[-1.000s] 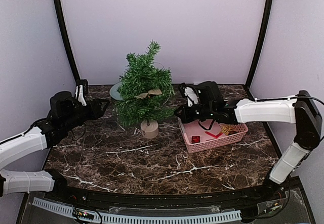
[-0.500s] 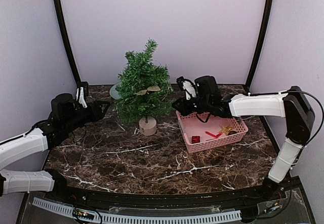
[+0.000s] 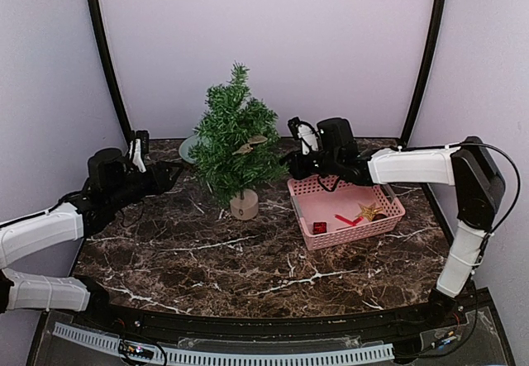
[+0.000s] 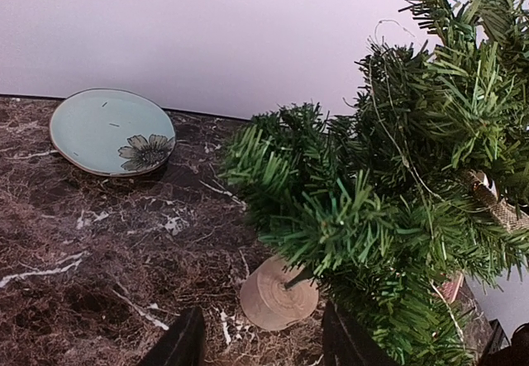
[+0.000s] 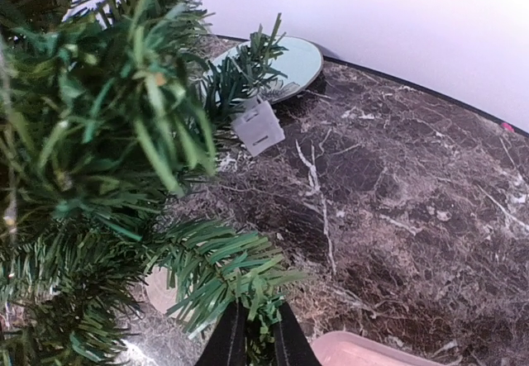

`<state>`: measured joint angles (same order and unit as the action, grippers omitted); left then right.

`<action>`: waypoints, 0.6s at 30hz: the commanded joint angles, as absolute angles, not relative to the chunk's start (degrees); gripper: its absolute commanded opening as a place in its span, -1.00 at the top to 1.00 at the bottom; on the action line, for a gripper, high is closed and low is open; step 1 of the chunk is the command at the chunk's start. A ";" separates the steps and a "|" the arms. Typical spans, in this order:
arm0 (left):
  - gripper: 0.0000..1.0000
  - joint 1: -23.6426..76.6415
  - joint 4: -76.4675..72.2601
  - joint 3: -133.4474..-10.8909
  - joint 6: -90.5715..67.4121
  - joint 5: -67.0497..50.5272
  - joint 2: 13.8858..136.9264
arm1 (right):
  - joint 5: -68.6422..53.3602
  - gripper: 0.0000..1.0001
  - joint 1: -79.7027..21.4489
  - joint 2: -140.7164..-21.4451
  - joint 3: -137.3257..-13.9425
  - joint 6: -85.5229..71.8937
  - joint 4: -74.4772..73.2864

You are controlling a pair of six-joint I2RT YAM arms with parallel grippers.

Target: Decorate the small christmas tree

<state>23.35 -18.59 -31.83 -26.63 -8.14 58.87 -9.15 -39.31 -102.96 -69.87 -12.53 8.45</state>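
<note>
Only the right wrist view shows a small pale cube [image 5: 258, 126] hanging in the tree [image 5: 91, 159]. Only the top view shows the whole tree, standing mid-table [image 3: 207, 259] toward the far edge. The left gripper [image 3: 169, 173] is left of it and apart, half wide and empty. The right gripper [image 5: 254, 333] is at its right side, narrow, with needles between the jaws; whether they pinch is unclear. The plate [image 3: 189, 148] behind is half hidden, and the basket [image 5: 372, 351] is cut off in the right wrist view.
</note>
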 commanded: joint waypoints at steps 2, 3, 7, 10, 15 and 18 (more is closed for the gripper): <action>0.01 22.94 -22.04 -33.97 -26.61 -10.76 60.01 | -11.56 0.71 -38.68 -104.96 -73.39 -11.54 13.32; 0.02 22.94 -22.36 -34.00 -26.43 -11.24 60.27 | -11.69 0.67 -38.53 -105.02 -73.61 -11.52 13.17; 0.02 22.94 -23.56 -34.18 -26.14 -13.72 61.00 | -11.46 0.36 -37.71 -103.61 -72.44 -11.69 13.09; 0.02 22.94 -23.60 -34.26 -25.99 -13.60 61.02 | -10.82 0.18 -36.62 -101.52 -71.16 -11.78 12.41; 0.01 22.82 -22.56 -34.19 -26.71 -11.84 60.61 | -9.87 -0.11 -35.23 -96.50 -68.26 -11.15 9.05; -0.03 22.50 -21.37 -33.96 -27.62 -11.14 60.13 | -9.20 -0.20 -34.24 -92.56 -65.37 -11.01 6.09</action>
<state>23.14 -21.34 -32.64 -26.70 -12.01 61.17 -10.09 -35.38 -98.48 -68.14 -11.38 8.54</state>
